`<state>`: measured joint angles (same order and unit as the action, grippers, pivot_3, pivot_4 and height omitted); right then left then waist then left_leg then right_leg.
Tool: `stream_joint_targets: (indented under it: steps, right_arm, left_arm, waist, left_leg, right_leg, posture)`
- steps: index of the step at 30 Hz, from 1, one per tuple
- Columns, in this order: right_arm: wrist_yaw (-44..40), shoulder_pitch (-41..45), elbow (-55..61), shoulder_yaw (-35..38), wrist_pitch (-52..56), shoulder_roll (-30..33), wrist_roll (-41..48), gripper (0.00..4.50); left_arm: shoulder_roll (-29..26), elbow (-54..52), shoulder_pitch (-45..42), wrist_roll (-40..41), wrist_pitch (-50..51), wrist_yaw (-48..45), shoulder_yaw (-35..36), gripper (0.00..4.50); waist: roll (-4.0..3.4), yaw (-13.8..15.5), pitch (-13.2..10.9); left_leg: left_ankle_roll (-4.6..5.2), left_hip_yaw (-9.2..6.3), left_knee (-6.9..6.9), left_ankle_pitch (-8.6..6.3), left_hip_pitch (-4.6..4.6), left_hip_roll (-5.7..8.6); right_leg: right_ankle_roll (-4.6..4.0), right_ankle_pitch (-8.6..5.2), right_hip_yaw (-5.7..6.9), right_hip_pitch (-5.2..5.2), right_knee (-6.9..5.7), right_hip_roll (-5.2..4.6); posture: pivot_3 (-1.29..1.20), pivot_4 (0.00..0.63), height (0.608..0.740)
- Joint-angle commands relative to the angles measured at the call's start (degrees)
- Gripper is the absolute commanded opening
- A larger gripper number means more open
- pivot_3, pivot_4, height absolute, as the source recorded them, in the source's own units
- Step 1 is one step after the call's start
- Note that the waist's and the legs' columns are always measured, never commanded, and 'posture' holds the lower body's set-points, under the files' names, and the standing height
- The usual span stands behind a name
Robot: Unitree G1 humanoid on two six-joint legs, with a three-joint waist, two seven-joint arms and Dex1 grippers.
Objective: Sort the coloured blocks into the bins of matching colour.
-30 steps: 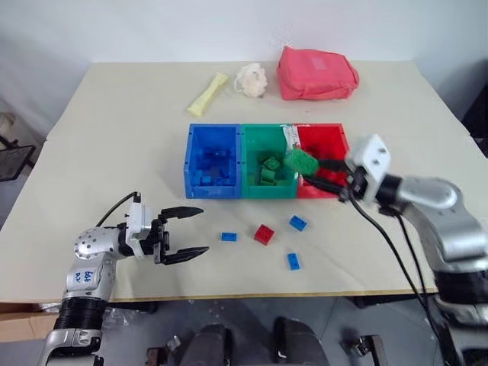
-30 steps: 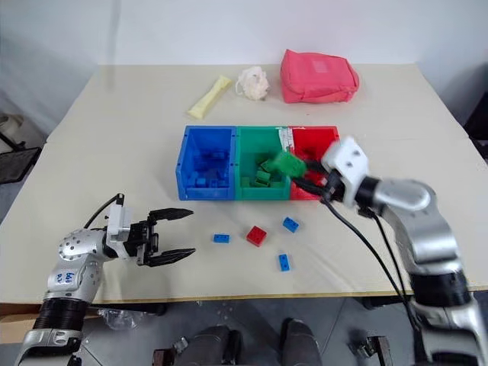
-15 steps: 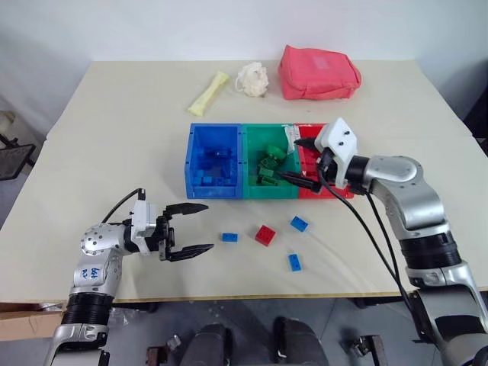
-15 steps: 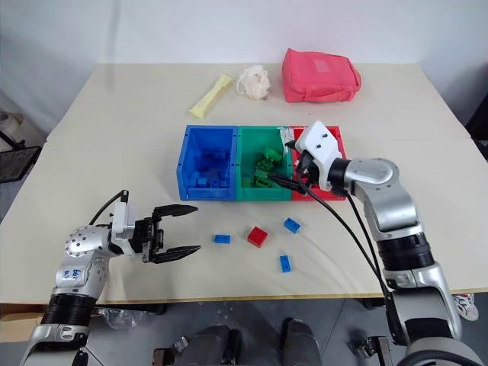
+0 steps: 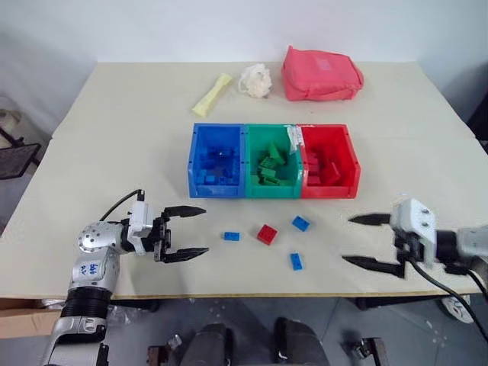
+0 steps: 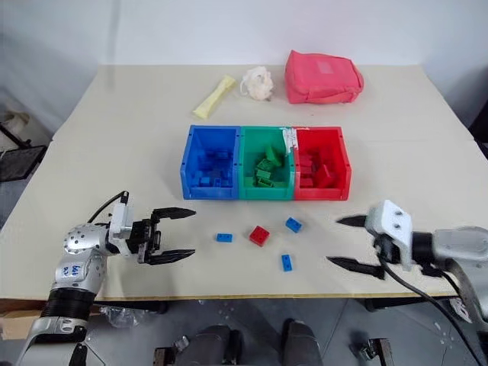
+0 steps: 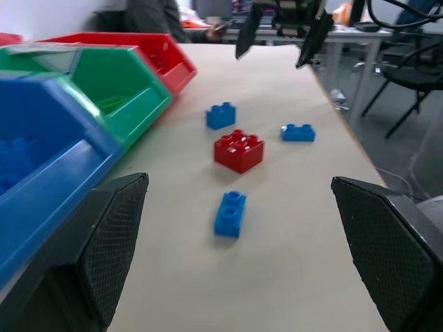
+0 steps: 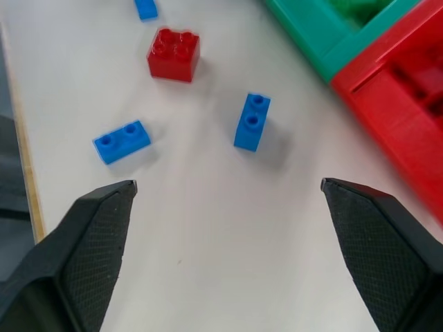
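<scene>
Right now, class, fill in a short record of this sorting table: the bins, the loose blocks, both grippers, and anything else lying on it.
bins: blue bin, green bin, red bin, joined in a row, each already holding blocks of its own colour
loose blocks: red block and three blue blocks on the table in front of the bins
left gripper: open, empty
right gripper: open, empty
other items: pink bag, white puff, pale yellow packet at the far edge
</scene>
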<state>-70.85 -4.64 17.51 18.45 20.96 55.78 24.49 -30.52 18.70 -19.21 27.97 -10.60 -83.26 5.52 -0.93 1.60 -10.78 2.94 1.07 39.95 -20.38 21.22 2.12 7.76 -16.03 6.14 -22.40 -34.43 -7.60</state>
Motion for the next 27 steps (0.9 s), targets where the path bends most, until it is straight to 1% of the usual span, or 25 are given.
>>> stream_joint_targets:
  steps: [1, 5, 8, 12, 14, 17, 19, 22, 26, 27]
  right_arm:
    - [-1.99, -3.70, 1.02, 6.45, -1.46, 1.56, 1.09, 4.47]
    - [-0.47, -2.59, 2.88, 5.57, -0.39, 1.31, 1.81, 4.47]
    - [1.05, -1.16, 4.89, 2.99, 0.89, 0.60, 2.15, 4.47]
    - [4.97, 2.26, 9.48, -3.30, 4.23, -1.34, 2.73, 4.47]
    - [6.81, 3.24, 12.03, -5.95, 5.85, -2.25, 2.96, 4.47]
    - [9.18, 6.11, 13.47, -10.78, 8.18, -3.42, 2.19, 4.47]
    - [10.44, 8.29, 13.46, -14.41, 9.29, -4.38, 1.40, 4.47]
    - [10.49, 9.46, 13.04, -18.60, 9.59, -4.43, -0.05, 4.47]
    - [9.66, 9.85, 12.14, -22.21, 8.67, -4.11, -1.43, 4.47]
    - [9.76, 10.86, 10.76, -24.14, 7.99, -5.07, -2.47, 4.47]
  left_arm:
    - [-0.89, -0.87, 1.04, 1.05, -0.57, -0.99, 1.19, 4.50]
    - [-1.29, -3.22, 2.26, 0.87, 0.42, 0.53, 1.40, 4.50]
    - [-1.95, -5.32, 3.78, 1.05, 1.14, 1.45, 1.87, 4.50]
    - [-3.21, -9.83, 7.35, 1.80, 2.85, 3.41, 3.26, 4.50]
    - [-3.70, -13.68, 10.31, 2.60, 4.26, 4.67, 4.04, 4.50]
    - [-4.32, -17.86, 13.75, 3.55, 6.27, 6.12, 4.80, 4.50]
    - [-4.52, -21.13, 16.60, 4.16, 7.73, 7.46, 5.25, 4.50]
    - [-4.28, -24.64, 19.66, 4.50, 8.92, 9.21, 5.54, 4.50]
    - [-3.91, -27.58, 21.36, 4.84, 10.00, 11.16, 5.41, 4.50]
    - [-3.77, -27.96, 21.54, 4.88, 10.19, 11.67, 5.40, 4.50]
  waist:
    - [0.01, -0.04, -0.01]
    - [0.01, -0.31, 0.00]
    - [0.01, -0.26, 0.00]
    - [0.01, -0.33, 0.00]
    - [0.00, -0.29, -0.01]
    - [-0.01, -0.17, -0.01]
    - [-0.01, -0.10, -0.01]
    - [-0.01, -0.14, -0.01]
    - [-0.01, -0.13, -0.01]
    - [-0.01, -0.21, -0.01]
  left_leg:
    - [-0.01, 0.00, 0.00, -0.01, 0.00, 0.00]
    - [-0.01, 0.03, 0.03, -0.01, -0.02, 0.00]
    - [-0.06, -0.02, 0.02, -0.04, -0.01, -0.07]
    - [-0.12, -0.13, 0.01, -0.07, 0.01, -0.11]
    - [-0.13, -0.16, 0.01, -0.08, 0.04, -0.11]
    - [-0.14, -0.23, 0.01, -0.08, 0.05, -0.11]
    - [-0.14, -0.29, 0.02, -0.08, 0.07, -0.08]
    - [-0.14, -0.33, 0.01, -0.08, 0.08, -0.03]
    - [-0.13, -0.39, -0.01, -0.08, 0.09, 0.00]
    - [-0.13, -0.38, -0.01, -0.08, 0.09, 0.00]
  right_leg:
    - [0.00, 0.00, -0.01, -0.03, 0.00, 0.02]
    - [0.00, 0.00, -0.06, -0.01, 0.04, -0.05]
    - [-0.01, 0.00, -0.21, -0.05, 0.03, -0.15]
    - [-0.04, -0.02, -0.26, -0.04, 0.06, -0.23]
    - [-0.04, -0.02, -0.27, -0.03, 0.10, -0.25]
    - [-0.05, -0.02, -0.26, -0.02, 0.16, -0.31]
    - [-0.05, -0.02, -0.23, 0.00, 0.42, -0.36]
    - [-0.05, -0.02, -0.21, 0.03, 0.45, -0.41]
    - [-0.06, -0.03, -0.18, 0.03, 0.44, -0.42]
    - [-0.06, -0.03, -0.18, 0.03, 0.44, -0.42]
  posture:
    - [0.00, 0.150, 0.740]
    - [0.00, 0.150, 0.740]
    - [0.00, 0.150, 0.740]
    - [0.00, 0.150, 0.740]
    - [0.00, 0.150, 0.740]
    - [0.00, 0.150, 0.740]
    - [0.00, 0.150, 0.740]
    - [0.00, 0.150, 0.740]
    - [0.00, 0.150, 0.740]
    - [0.00, 0.150, 0.740]
